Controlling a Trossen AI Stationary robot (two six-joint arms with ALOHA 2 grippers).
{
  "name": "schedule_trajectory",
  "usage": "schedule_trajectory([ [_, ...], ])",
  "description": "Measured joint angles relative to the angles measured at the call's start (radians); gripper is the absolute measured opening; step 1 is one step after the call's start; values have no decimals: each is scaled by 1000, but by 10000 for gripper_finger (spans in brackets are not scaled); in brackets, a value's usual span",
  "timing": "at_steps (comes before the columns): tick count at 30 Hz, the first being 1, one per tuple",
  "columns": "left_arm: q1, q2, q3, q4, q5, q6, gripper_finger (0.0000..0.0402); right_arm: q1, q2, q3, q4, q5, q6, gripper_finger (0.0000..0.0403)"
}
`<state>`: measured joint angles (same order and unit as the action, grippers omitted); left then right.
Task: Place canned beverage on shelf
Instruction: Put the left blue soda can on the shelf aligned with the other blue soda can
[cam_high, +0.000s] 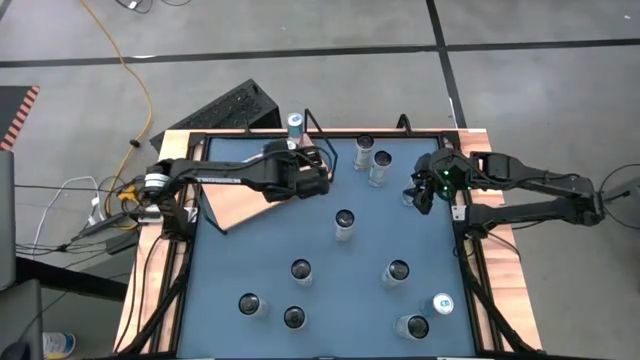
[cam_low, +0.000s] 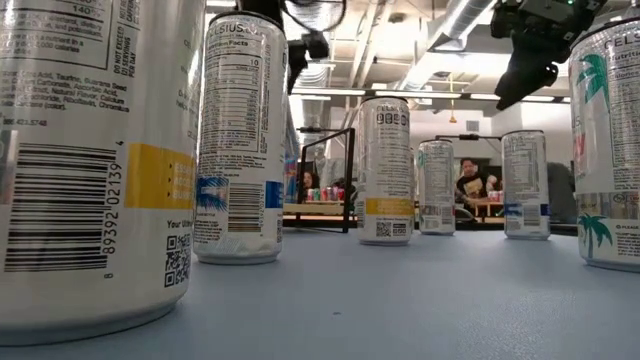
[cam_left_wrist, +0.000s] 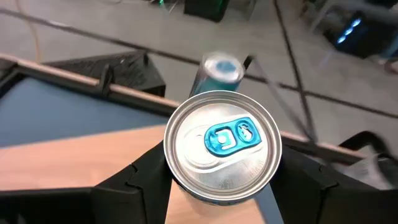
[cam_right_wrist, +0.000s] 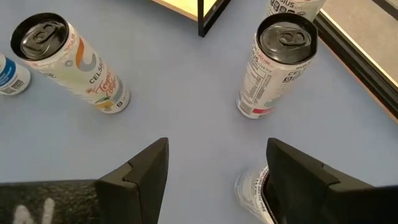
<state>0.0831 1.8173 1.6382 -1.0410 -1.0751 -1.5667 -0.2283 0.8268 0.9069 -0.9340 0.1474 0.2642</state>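
Note:
My left gripper (cam_high: 314, 166) is over the right end of the shelf (cam_high: 245, 200), a pale wood board with a thin black wire frame (cam_high: 318, 122) at that end, and it is shut on a silver can with a blue tab (cam_left_wrist: 222, 146). In the high view the gripper hides this can. Another blue-topped can (cam_high: 296, 125) stands on the shelf's far edge, just beyond the held one (cam_left_wrist: 219, 70). My right gripper (cam_high: 418, 192) hangs open over the blue tabletop at the right, with nothing between its fingers (cam_right_wrist: 214, 168). My left gripper pinches the can's wall just below the top rim (cam_left_wrist: 177, 186) between its two fingers (cam_left_wrist: 134, 183), one on each side. The fingers come slanting down from the table's near side. The can's top faces the wrist camera, and its lower end is hidden, so I cannot tell whether it rests on the shelf.
Several cans stand scattered on the blue tabletop (cam_high: 250, 250): two near the far edge (cam_high: 364, 150) (cam_high: 380, 166), one mid-table (cam_high: 344, 224), others toward the near edge (cam_high: 300, 270) (cam_high: 397, 272). Below my right gripper stands one can (cam_right_wrist: 277, 65) (cam_right_wrist: 68, 62). People sit in the room beyond (cam_low: 470, 185).

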Motion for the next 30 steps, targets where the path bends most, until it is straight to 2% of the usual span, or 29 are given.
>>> schedule_trajectory([
  [13, 59, 19, 0, -12, 76, -43, 204, 0, 0, 0, 1, 0, -3, 255],
  [23, 71, 19, 0, -16, 113, 45, 204, 0, 0, 0, 2, 0, -3, 255],
  [30, 91, 69, 1, -15, 193, 72, 204, 0, 0, 0, 2, 0, -2, 255],
])
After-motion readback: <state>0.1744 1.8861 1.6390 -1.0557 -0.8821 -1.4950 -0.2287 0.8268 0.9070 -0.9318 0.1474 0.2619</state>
